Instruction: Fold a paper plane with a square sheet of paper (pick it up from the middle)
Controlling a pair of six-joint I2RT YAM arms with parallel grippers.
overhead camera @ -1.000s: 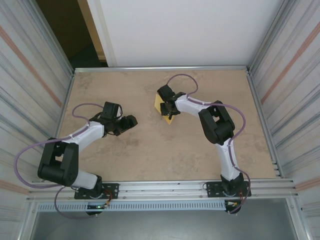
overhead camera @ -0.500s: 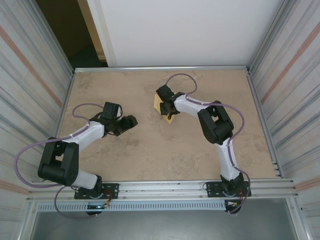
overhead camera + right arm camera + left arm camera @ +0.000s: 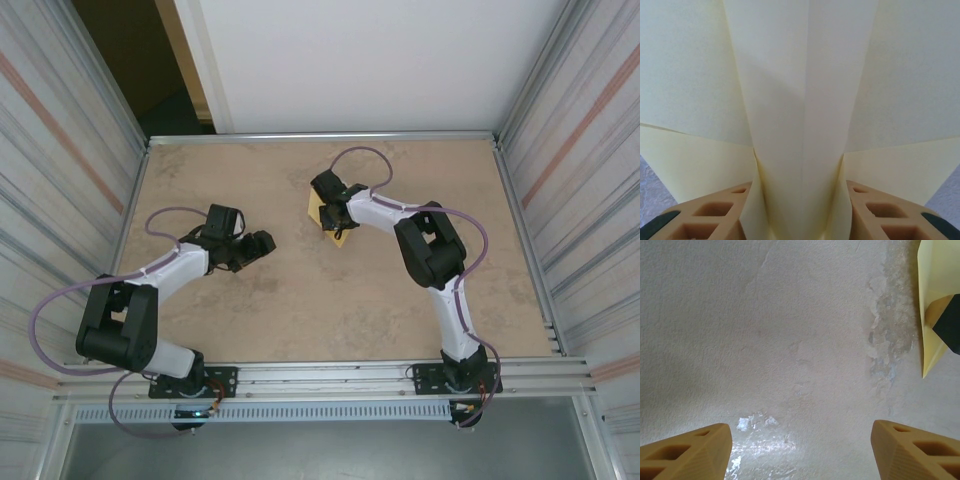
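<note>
The pale-yellow sheet of paper (image 3: 343,238), folded into a pointed paper plane shape, lies on the table right of centre, its tip toward the near side. My right gripper (image 3: 334,215) stands over it. In the right wrist view the raised centre fold (image 3: 801,125) sits between the two fingers (image 3: 715,212), touching both, with flat wings spread to either side. My left gripper (image 3: 262,243) hovers open to the left of the paper, nothing between its fingertips (image 3: 685,450). In the left wrist view the paper's edge (image 3: 935,280) shows at the far right.
The tan table (image 3: 300,300) is walled by metal panels on the left and right (image 3: 560,200) and a white board at the back. A rail (image 3: 330,375) runs along the near edge by the arm bases.
My right gripper has stayed in place over the paper. The left arm has stayed still.
</note>
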